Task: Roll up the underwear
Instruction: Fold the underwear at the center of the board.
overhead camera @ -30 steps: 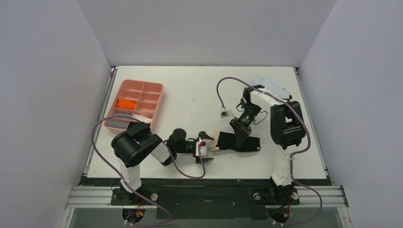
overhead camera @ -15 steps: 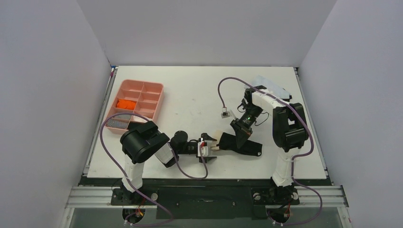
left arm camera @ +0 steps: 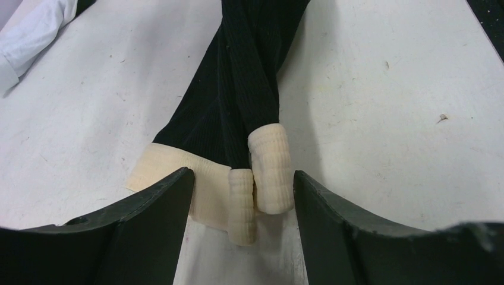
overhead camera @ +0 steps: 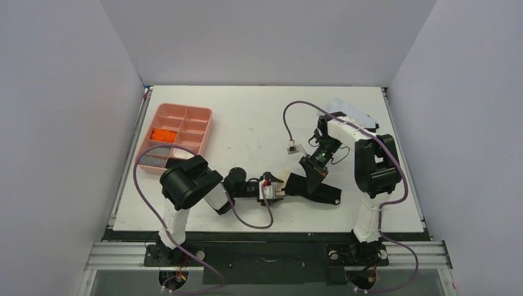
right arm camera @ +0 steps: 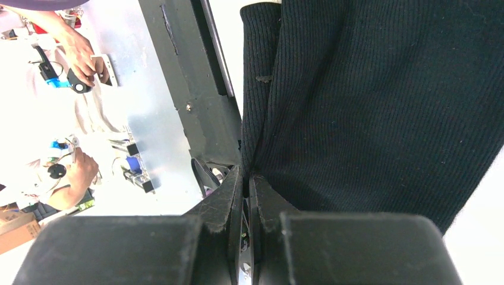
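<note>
The black underwear (overhead camera: 316, 190) lies stretched out near the table's front edge, its beige waistband (overhead camera: 280, 181) bunched at the left end. My left gripper (overhead camera: 270, 187) is open; in the left wrist view the folded waistband (left arm camera: 264, 172) lies on the table between its jaws (left arm camera: 243, 187), and the black cloth (left arm camera: 238, 89) runs away from it. My right gripper (overhead camera: 311, 175) is shut on the black cloth's other part; the right wrist view shows the jaws (right arm camera: 246, 181) pinching a fold of the ribbed cloth (right arm camera: 380, 101). The orange underwear (overhead camera: 163, 134) sits in a tray compartment.
A pink compartment tray (overhead camera: 205, 126) stands at the left, holding a grey roll (overhead camera: 151, 161) and a white item (overhead camera: 180, 151). A pale folded cloth (overhead camera: 351, 111) lies at the back right. A cable with a small plug (overhead camera: 292, 148) hangs over the middle.
My left arm has moved right, bringing its open jaws around the beige waistband. The right gripper has kept its hold and shifted slightly, and the black cloth has moved slightly right.
</note>
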`<action>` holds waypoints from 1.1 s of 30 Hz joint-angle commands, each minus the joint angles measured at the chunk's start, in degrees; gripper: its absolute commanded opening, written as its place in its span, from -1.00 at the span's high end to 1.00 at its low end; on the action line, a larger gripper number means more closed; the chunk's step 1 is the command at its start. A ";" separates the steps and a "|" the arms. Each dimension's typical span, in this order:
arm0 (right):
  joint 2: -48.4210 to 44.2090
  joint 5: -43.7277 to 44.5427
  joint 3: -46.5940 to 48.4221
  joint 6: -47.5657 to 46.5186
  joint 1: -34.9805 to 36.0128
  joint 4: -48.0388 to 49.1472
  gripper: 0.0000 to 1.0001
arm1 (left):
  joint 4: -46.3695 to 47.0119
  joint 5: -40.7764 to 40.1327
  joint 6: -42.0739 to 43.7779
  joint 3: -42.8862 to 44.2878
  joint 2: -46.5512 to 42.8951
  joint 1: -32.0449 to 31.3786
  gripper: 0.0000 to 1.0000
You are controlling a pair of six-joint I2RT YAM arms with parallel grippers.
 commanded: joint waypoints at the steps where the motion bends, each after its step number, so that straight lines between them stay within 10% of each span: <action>1: -3.10 -2.47 -0.06 -1.46 -0.34 -1.21 1.00 | 2.36 0.71 -1.41 1.54 1.07 0.22 -0.16; 14: -2.44 -2.70 -0.16 -1.88 -0.35 -1.29 1.00 | 2.83 0.08 -2.24 2.07 1.27 -0.21 0.25; 22: -1.14 -1.14 -0.35 -2.34 -1.08 -1.28 1.00 | -1.62 2.14 -4.52 1.57 -2.51 -0.18 0.99; 33: 0.88 3.20 -2.18 -0.27 -2.02 1.86 1.00 | -44.79 4.56 -6.02 11.85 -13.40 -0.12 1.00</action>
